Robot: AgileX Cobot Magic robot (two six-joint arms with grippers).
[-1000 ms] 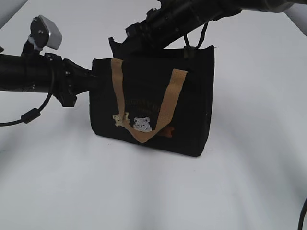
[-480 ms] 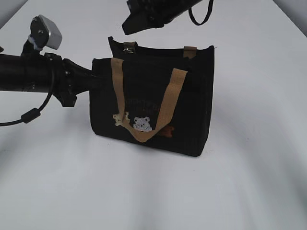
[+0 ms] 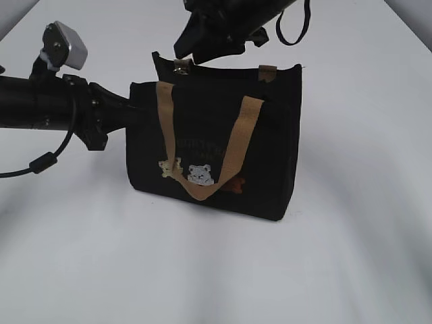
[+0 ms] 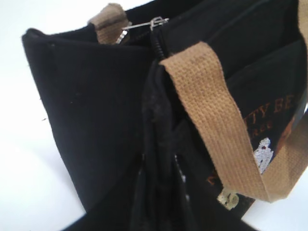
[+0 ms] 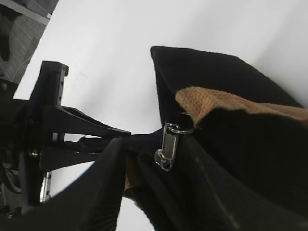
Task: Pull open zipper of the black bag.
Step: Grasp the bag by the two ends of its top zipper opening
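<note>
**Black bag upright on white table, right gripper above its back corner**

Black fabric bag (image 3: 216, 152) stands upright near the middle of the white table (image 3: 202, 270) in the exterior view. Two tan handles: the front handle (image 3: 233, 152) hangs down the front face in a loop, its low point at 6 o'clock over a small bear picture (image 3: 200, 175). Faint orange lettering shows above the bear. The back handle's (image 3: 267, 72) stub shows at the top rear edge.

Zipper (image 4: 157, 45) runs along the top edge. Its silvery pull (image 3: 179, 65) sits at the rear left corner of the top, at about 11 o'clock from the bag's centre. In the right wrist view the pull (image 5: 166, 144) hangs beside a metal ring, touching the tan webbing.

Left gripper (image 3: 131, 115) lies level, coming in from 9 o'clock, its tip against the bag's left side. In the left wrist view dark fabric is bunched right at the camera's lower edge; the jaws stand narrow, pinched on the bag's side cloth.

Right gripper (image 3: 192, 44) hangs above the bag at 12 o'clock, tilted down toward the pull, just above it. Jaws look parted, nothing between them; the pull hangs free.
</note>
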